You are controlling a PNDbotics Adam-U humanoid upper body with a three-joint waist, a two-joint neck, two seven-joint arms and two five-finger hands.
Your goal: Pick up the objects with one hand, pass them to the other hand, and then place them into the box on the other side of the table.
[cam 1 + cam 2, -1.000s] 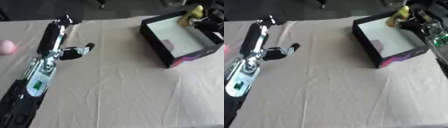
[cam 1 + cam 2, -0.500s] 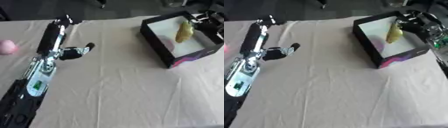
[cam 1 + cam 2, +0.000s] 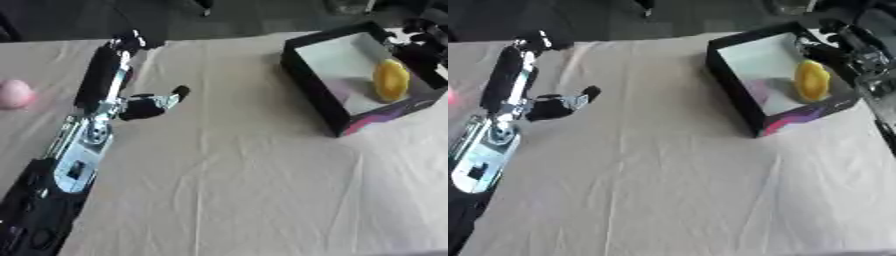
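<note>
A yellow object (image 3: pixel 811 84) lies inside the black box (image 3: pixel 741 100) at the bench's (image 3: pixel 667 165) right side. The right hand (image 3: pixel 846 42) hovers just beyond it, fingers too blurred to tell. The left hand (image 3: pixel 109 70) reaches forward, fingers partly bent, thumb out, holding nothing. A pink object (image 3: pixel 13 93) sits at the far left.

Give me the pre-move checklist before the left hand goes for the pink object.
1. Yellow object inside the black box: ok.
2. Right hand free of the yellow object: ok, it sits at the box's far rim, apart from it.
3. Left hand holding nothing: ok, fingers partly bent.
4. Pink object in sight at the table's left edge: ok.
5. Cloth between left hand and pink object unobstructed: ok.
6. Pink object's shape for grasping: cannot tell.
</note>
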